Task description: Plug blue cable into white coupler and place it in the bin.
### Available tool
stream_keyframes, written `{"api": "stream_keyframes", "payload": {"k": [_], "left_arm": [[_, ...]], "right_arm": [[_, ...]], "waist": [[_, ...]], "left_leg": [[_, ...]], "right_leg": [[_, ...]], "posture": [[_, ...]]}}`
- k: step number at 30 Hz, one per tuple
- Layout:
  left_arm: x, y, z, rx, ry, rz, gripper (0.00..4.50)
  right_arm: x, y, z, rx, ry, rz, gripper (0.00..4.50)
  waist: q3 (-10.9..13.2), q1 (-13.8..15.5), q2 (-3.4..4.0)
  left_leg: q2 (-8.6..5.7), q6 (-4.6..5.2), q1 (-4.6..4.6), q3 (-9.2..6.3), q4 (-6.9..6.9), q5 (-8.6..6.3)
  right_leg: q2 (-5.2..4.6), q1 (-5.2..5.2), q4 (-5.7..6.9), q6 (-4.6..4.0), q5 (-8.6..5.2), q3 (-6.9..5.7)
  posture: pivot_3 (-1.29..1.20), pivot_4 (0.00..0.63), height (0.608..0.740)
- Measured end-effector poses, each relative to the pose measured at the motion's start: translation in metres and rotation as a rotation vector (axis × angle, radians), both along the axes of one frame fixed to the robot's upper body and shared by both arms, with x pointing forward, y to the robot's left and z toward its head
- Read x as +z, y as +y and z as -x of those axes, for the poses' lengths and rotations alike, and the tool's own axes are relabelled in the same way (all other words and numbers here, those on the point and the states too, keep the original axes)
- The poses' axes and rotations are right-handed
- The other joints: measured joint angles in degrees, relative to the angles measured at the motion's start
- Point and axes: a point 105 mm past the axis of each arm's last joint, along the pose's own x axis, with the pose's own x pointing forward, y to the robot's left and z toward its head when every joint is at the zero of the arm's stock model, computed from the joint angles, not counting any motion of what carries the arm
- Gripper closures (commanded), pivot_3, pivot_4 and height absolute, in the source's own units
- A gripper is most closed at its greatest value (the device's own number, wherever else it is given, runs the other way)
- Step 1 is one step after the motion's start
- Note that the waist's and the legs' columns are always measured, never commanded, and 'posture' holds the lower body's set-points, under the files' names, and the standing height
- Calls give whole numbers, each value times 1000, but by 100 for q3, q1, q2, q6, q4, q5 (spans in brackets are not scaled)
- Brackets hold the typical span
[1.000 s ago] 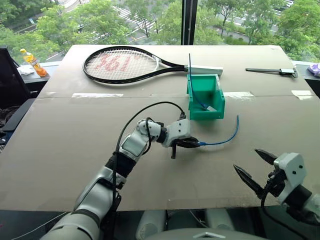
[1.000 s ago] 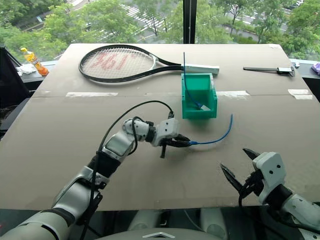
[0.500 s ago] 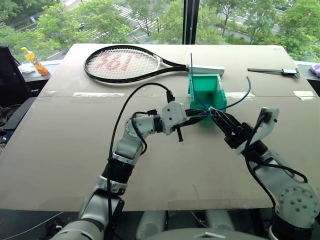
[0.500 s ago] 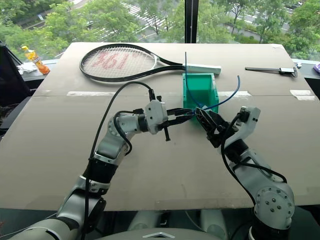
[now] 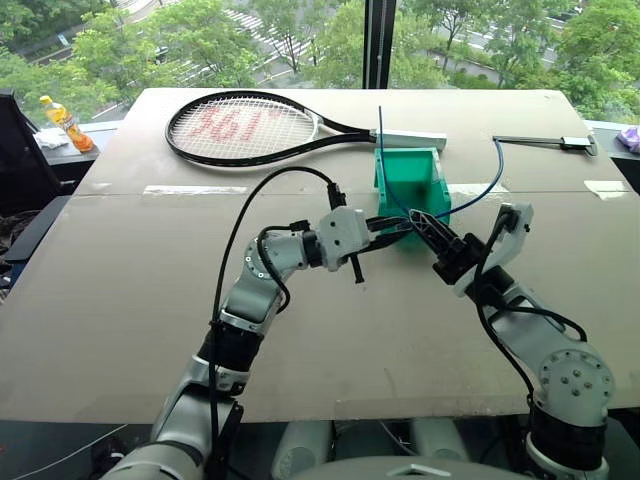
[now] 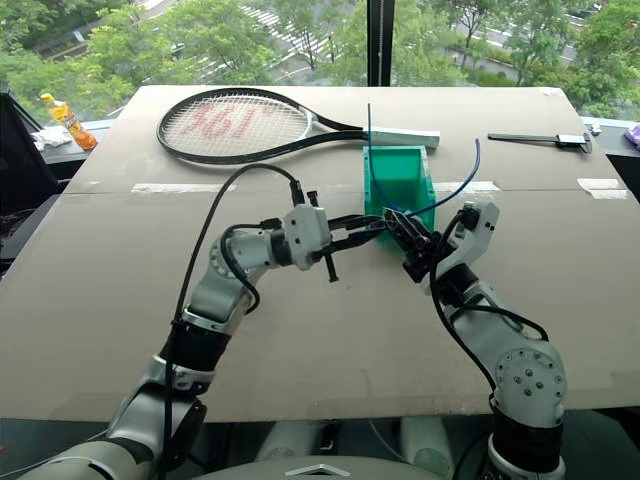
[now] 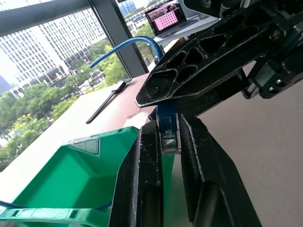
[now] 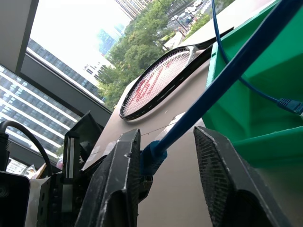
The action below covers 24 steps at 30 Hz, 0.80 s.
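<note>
Blue cable [image 5: 478,195], mid-frame before the bin [image 5: 412,182]: my left gripper [image 7: 166,142] clamps its plug, my right gripper [image 8: 163,156] stands apart around it. Handover in hand; next needs the white coupler.

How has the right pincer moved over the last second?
Hardly at all. The right pincer stayed at the front of the bin, meeting the left pincer.

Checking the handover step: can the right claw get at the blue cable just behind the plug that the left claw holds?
Probably yes: the right claw straddles the blue cable right beside the left claw, with nothing between them.
</note>
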Motion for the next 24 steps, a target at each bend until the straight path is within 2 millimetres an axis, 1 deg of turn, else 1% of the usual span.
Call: {"api": "stream_keyframes", "payload": {"k": [1, 10, 11, 13, 14, 15, 16, 17, 18, 19, 20, 21, 22, 23, 24], "left_arm": [[-1, 0, 0, 2, 3, 0, 4500], [-2, 0, 2, -3, 25, 6, 4500], [-1, 2, 4, -8, 70, 24, 3723], [-1, 4, 5, -10, 106, 36, 3425], [2, 13, 5, 10, 150, 56, 2888], [4, 24, 3, 41, 181, 58, 2304], [7, 41, -1, 96, 207, 66, 1781], [8, 51, -2, 126, 225, 67, 1545], [7, 65, -3, 171, 253, 64, 1009], [6, 80, -2, 217, 282, 60, 592], [2, 102, 0, 290, 333, 57, 132], [0, 114, 0, 329, 361, 59, 132], [-2, 133, 3, 399, 394, 67, 132], [-3, 142, 4, 431, 408, 73, 132], [-3, 156, 8, 478, 414, 77, 132]], "right_arm": [[1, 1, 1, 8, -3, -1, 4384], [1, 0, 2, 30, -7, 19, 4384], [1, 2, 4, 45, -7, 18, 4500], [2, 3, 4, 54, -7, 15, 4500], [3, 6, 1, 70, -9, 17, 4500], [4, 4, -1, 71, -13, 22, 4500], [5, 2, -4, 71, -18, 21, 4500], [6, 2, -5, 72, -20, 21, 4500], [6, 1, -7, 78, -22, 19, 4500], [6, 1, -9, 86, -23, 18, 4500], [6, 0, -12, 95, -25, 21, 4500], [4, -2, -14, 94, -21, 24, 4500], [1, -2, -17, 103, -13, 25, 4500], [0, -2, -18, 106, -9, 26, 4500], [-2, -1, -20, 115, -8, 34, 4500]], "waist": [[0, -2, 0], [0, -8, 0], [0, -27, 0], [0, -54, 0], [1, -97, 0], [1, -128, 1], [1, -147, 1], [1, -156, 1], [1, -167, 2], [2, -189, 2], [3, -203, 3], [3, -205, 4], [4, -204, 4], [5, -192, 6], [5, -178, 6]], "left_leg": [[0, 0, 0, 0, 0, 0], [1, 0, 1, -1, 0, 0], [2, 0, 1, 0, 0, 0], [3, 0, 0, -2, 0, 0], [3, 0, 0, 0, 0, 0], [5, 0, 5, 5, 0, 0], [10, 0, 10, 6, -3, 0], [13, 0, 13, 7, -4, 0], [15, 0, 16, 6, -7, 0], [18, 0, 19, 6, -10, 0], [19, 0, 20, 4, -14, 0], [19, 0, 20, 3, -16, 0], [20, 0, 17, 1, -16, 0], [18, 0, 16, 2, -15, 0], [16, 0, 15, 5, -15, 0]], "right_leg": [[0, 0, 0, 0, 0, 0], [1, 0, 0, 0, 0, 0], [0, 0, 0, 0, 0, 0], [0, 0, 0, 0, 0, -1], [0, 0, 1, 0, 0, 1], [1, 0, 3, 0, 0, 5], [6, 1, 3, 0, 0, 6], [10, 1, 3, 0, -1, 7], [13, 1, 3, 0, -1, 8], [15, 0, 4, 0, -2, 8], [15, 0, 4, -1, -2, 7], [15, 0, 4, -1, -2, 6], [15, -1, 2, -2, -2, 4], [12, -1, 1, -2, -2, 4], [9, -1, -1, -1, -2, 6]], "posture": [[0, 150, 740], [0, 150, 740], [0, 150, 740], [0, 150, 740], [0, 150, 740], [0, 150, 740], [0, 150, 740], [0, 150, 740], [0, 150, 740], [0, 150, 740], [0, 150, 740], [0, 150, 740], [0, 150, 740], [0, 150, 740], [0, 150, 740]]}}
